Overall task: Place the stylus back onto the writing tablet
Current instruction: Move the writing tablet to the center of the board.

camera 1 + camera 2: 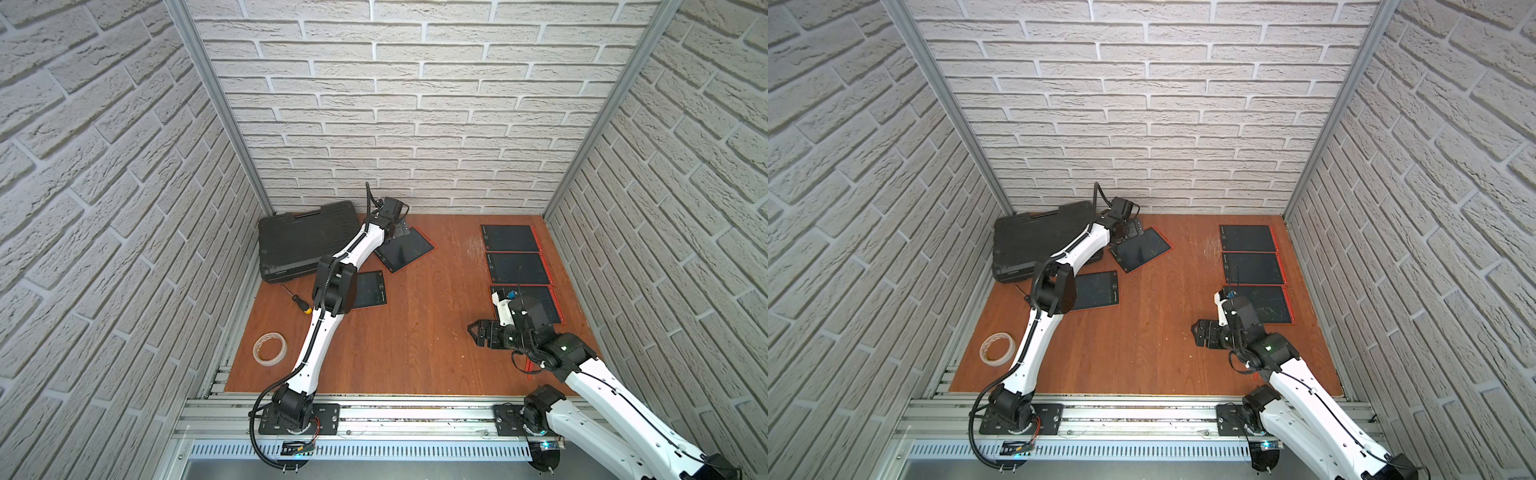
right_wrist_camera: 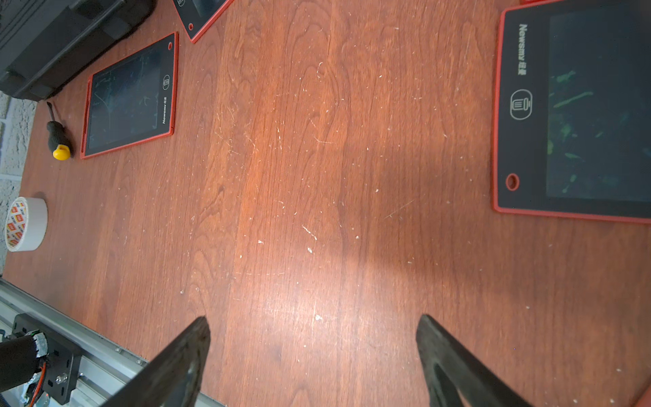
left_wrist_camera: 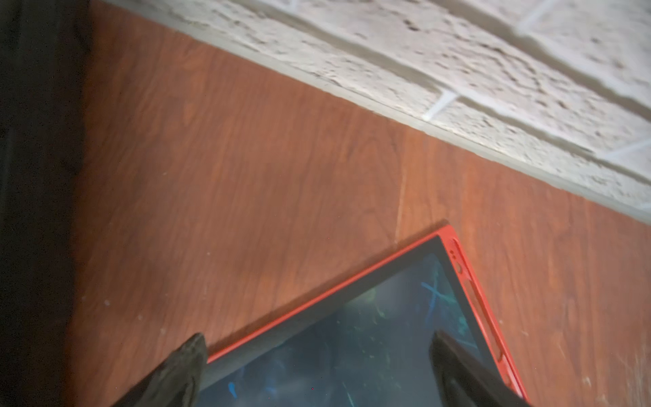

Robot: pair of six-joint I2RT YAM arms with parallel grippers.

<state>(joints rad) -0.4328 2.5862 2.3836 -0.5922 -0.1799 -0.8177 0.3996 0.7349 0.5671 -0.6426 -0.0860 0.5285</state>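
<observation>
L gripper [image 3: 317, 336] hangs w/ jaws spread wide and empty over the far corner of the tilted tablet [image 1: 405, 250]. It is close to the back wall, just beside the black case [image 1: 303, 241]. The wrist view shows the cutouts along that tablet's red side rail [image 3: 477, 299] bare, so prob. that's the slot the stylus belongs in and the arm sits there to line up w/ it. R gripper [image 2: 313, 319] is wide too, nothing btwn its fingers. It is well above bare table [image 1: 415, 332], pointing toward the middle, near the front tablet [image 1: 544, 295] of a neat row of three on the right side. The stylus itself can't be picked out in any view: too thin, or hidden by an arm. Judging from that, the pick isn't done yet. Screwdriver [image 1: 297, 301] and tape roll [image 1: 270, 349] lie off to the left, well apart from the tilted tablet, prob. just clutter.
</observation>
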